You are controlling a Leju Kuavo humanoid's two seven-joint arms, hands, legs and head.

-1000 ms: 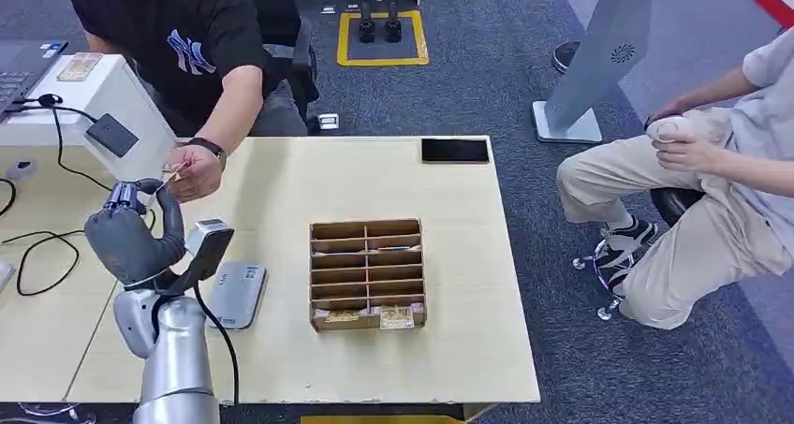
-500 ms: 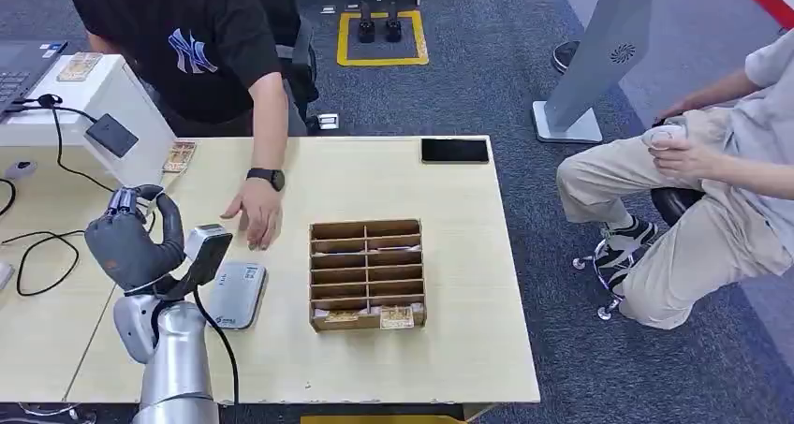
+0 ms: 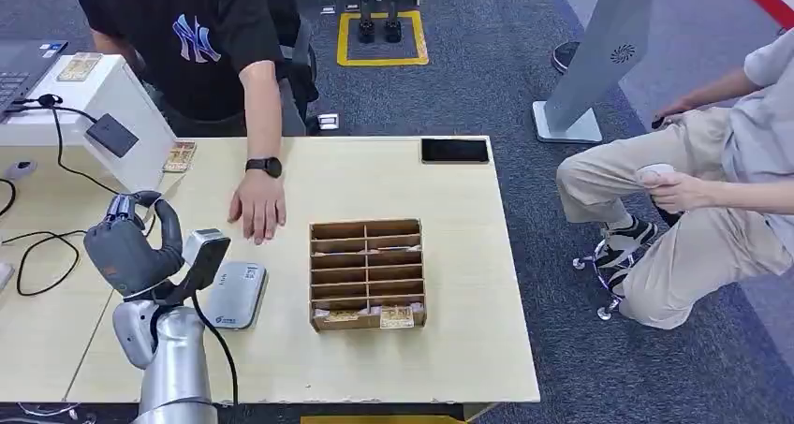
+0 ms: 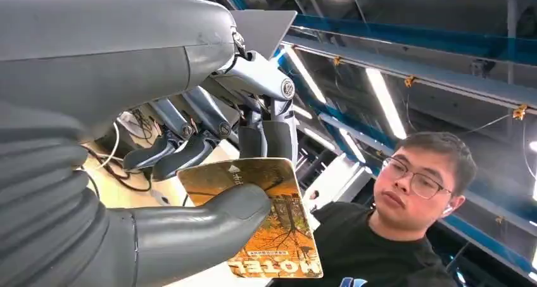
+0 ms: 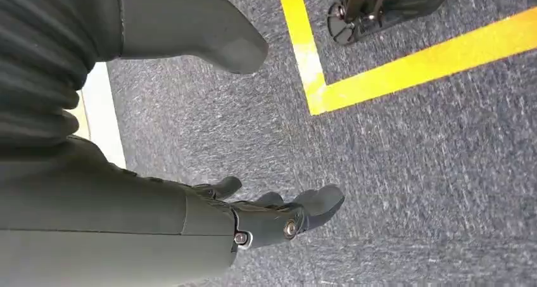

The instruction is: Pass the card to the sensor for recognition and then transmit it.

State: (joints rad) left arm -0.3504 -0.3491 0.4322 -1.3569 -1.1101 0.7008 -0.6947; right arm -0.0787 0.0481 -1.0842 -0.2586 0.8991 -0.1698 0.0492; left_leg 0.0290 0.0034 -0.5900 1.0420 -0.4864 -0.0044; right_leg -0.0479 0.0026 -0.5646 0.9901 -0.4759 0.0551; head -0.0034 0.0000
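Fingers and thumb of the left hand (image 4: 209, 173) pinch the hotel key card (image 4: 266, 220), raised near the table's left edge for presenting to the card reader (image 3: 234, 294); right hand (image 5: 253, 217) hangs loosely spread, holding nothing.

Right hand (image 5: 253, 141) empty, fingers apart, above grey carpet (image 5: 411, 173), yellow line (image 5: 405, 68)

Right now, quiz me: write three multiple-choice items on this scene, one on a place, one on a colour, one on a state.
1. The black phone lies: A on the floor; B at the far edge of the table; C on a chair.
2. The card is mostly: A blue; B green; C orange.
3. The left hand: A holds the card; B is empty; C lies flat on the table.
Answers: B, the head view shows it there; C, its face shows orange; A, the thumb presses the card against the fingers.
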